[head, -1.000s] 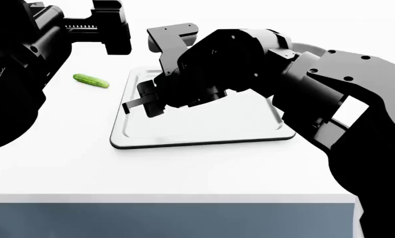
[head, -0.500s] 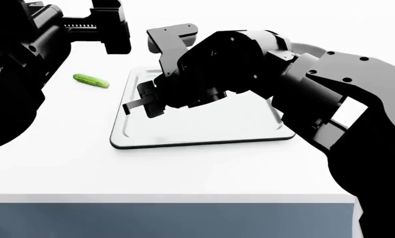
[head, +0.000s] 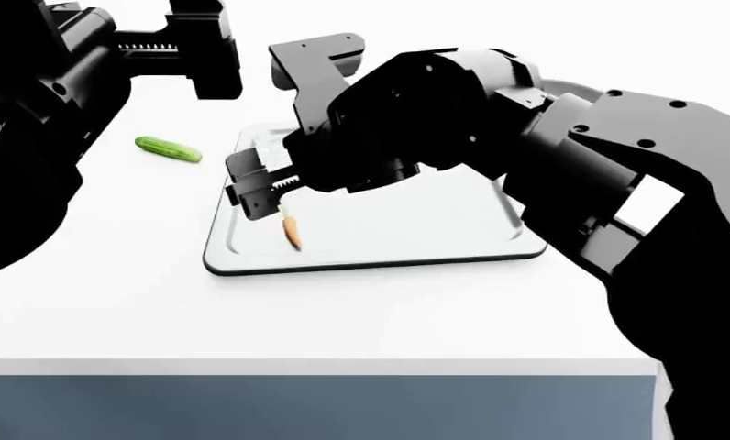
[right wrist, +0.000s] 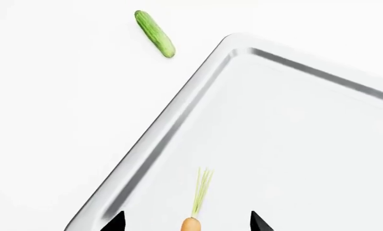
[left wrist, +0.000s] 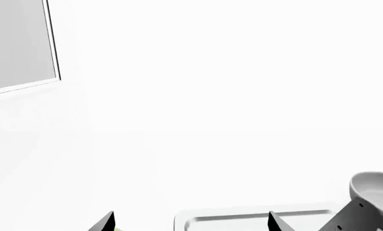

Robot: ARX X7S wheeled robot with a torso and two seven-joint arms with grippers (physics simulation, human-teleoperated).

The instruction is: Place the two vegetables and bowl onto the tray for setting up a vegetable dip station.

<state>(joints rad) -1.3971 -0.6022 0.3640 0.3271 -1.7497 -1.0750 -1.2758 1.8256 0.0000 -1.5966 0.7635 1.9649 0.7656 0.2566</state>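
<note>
The orange carrot [head: 292, 230] lies on the silver-grey tray [head: 340, 264] near its front left corner. My right gripper [head: 258, 189] hangs open just above it. In the right wrist view the carrot [right wrist: 191, 224] and its pale stem lie between the spread fingertips [right wrist: 116, 223], touching neither. The green cucumber [head: 168, 148] lies on the white table left of the tray, and shows in the right wrist view [right wrist: 155, 33]. My left gripper [head: 204, 69] is open and empty, high at the back left. The grey bowl [left wrist: 374, 192] shows in the left wrist view, beyond the tray [left wrist: 256, 219], and partly in the head view.
The white table [head: 340, 321] has a front edge close to me. My bulky right arm [head: 561, 156] covers the tray's back and right part and hides most of the bowl in the head view. A grey panel [left wrist: 18, 43] shows on the far wall.
My right gripper has opened and risen slightly. The carrot, hidden in it before, now lies on the tray. The left arm and cucumber have not moved.
</note>
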